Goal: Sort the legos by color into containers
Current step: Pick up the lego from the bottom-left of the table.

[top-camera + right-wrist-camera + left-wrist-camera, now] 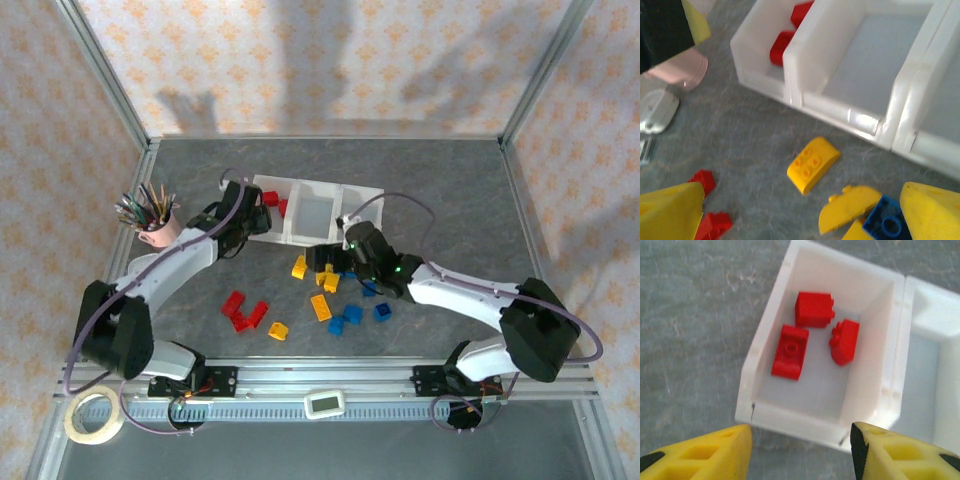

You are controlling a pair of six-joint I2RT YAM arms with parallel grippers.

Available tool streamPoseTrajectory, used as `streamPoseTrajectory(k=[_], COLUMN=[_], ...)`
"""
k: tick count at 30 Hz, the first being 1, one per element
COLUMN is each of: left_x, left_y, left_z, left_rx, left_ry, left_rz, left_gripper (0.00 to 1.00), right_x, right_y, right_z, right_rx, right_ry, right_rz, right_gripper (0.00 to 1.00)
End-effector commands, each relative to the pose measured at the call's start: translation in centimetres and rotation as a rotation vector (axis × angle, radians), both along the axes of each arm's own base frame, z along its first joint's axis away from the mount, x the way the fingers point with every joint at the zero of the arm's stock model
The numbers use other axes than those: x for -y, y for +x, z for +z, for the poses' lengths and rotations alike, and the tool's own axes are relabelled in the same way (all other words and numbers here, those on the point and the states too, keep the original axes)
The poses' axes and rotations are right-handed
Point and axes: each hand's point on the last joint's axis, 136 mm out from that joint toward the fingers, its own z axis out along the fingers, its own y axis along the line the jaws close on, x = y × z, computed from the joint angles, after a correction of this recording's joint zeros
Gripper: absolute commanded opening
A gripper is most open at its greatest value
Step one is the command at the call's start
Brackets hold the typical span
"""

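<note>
Now, top view: your left gripper (258, 212) hangs over the left end of the tray (318, 186). The right gripper (325, 262) hangs well above the loose legos (299, 267) and is the nearer arm.

Left wrist: jaws spread, nothing btwn; three red bricks (814, 309) lie in the tray below.

Right wrist: jaws wide, empty; yellow curved brick (813, 164) just ahead, btwn them, long axis diagonal.

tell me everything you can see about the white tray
The tray is glossy, translucent white plastic: one rectangular piece made of three joined square compartments with low walls. It lies flat on the grey table, toward the far side. The left compartment holds three red legos. The middle one is empty, and the right one looks empty as far as it shows. The left pincer hangs open above the left compartment's near wall, apparently not touching it.
</note>
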Motion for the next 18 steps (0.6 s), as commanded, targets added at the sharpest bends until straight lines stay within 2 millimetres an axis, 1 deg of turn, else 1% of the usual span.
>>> streamPoseTrajectory(k=[1, 4, 6, 8, 10, 15, 17, 18], left_x=[0.7, 1.4, 1.6, 1.9, 2.8, 3.6, 4.7, 4.8], left_y=[-3.6, -6.6, -8.6, -10.2, -11.8, -14.9, -15.7, -16.0], left_z=[-0.8, -2.1, -3.1, -3.8, -4.7, -6.4, -6.7, -7.0], left_rx=[-0.037, -0.091, -0.131, -0.152, -0.186, -0.265, -0.272, -0.283], left_ry=[-0.019, -0.014, -0.014, -0.026, -0.059, -0.041, -0.046, -0.040], left_rz=[-0.018, -0.040, -0.042, -0.047, -0.083, -0.133, -0.168, -0.165], left_gripper=[0.57, 0.58, 0.58, 0.58, 0.58, 0.59, 0.59, 0.59], right_x=[-1.1, -1.6, -1.6, -1.7, -1.6, -1.1, -1.1, -1.1], right_y=[-2.4, -4.1, -4.9, -5.6, -6.0, -6.2, -6.6, -6.8], right_z=[-0.3, -1.4, -2.2, -2.4, -2.5, -2.9, -2.7, -2.8], right_rx=[0.015, 0.000, -0.008, -0.004, -0.006, -0.022, -0.021, -0.019], right_ry=[0.004, -0.010, -0.015, -0.002, 0.013, 0.037, 0.057, 0.062], right_rz=[0.106, 0.140, 0.147, 0.161, 0.165, 0.134, 0.143, 0.150], right_gripper=[1.00, 1.00, 1.00, 1.00, 1.00, 1.00, 1.00, 1.00])
